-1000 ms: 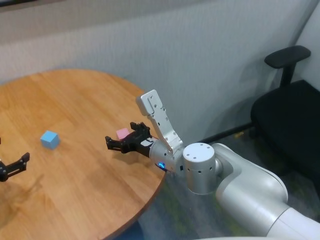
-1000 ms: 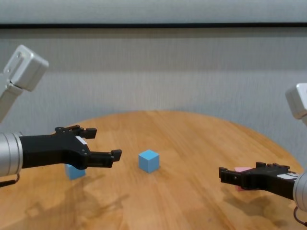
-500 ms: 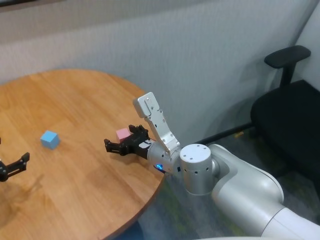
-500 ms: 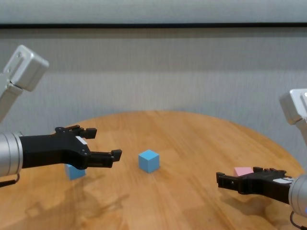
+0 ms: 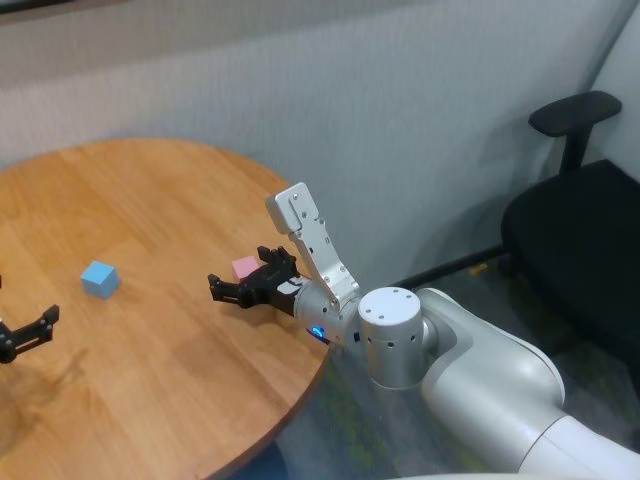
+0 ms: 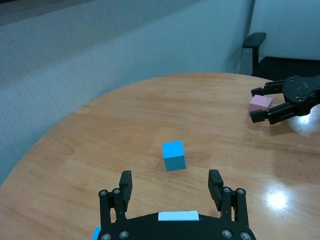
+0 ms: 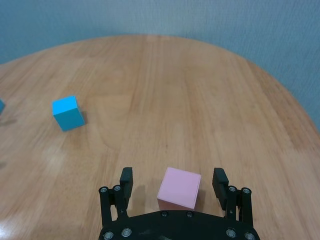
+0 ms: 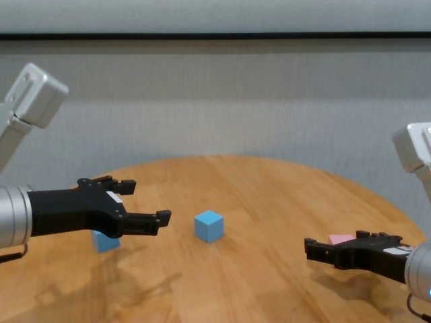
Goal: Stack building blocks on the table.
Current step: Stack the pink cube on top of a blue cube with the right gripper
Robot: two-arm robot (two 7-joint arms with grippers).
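Observation:
The pink building block rests on the table near its right edge. My right gripper is open and low, with one finger on each side of the block and a gap on both sides; it also shows as the right gripper and the pink block. A light blue block sits alone mid-table. My left gripper hovers open and empty above the table's left part, facing that blue block. A second light blue block lies partly hidden behind the left fingers.
The round table's edge curves close under the right forearm. A black office chair stands on the floor at the far right. A grey wall runs behind the table.
My right gripper has crept a little forward along the table so its fingers reach further past the pink block. The left arm and all blocks have stayed put.

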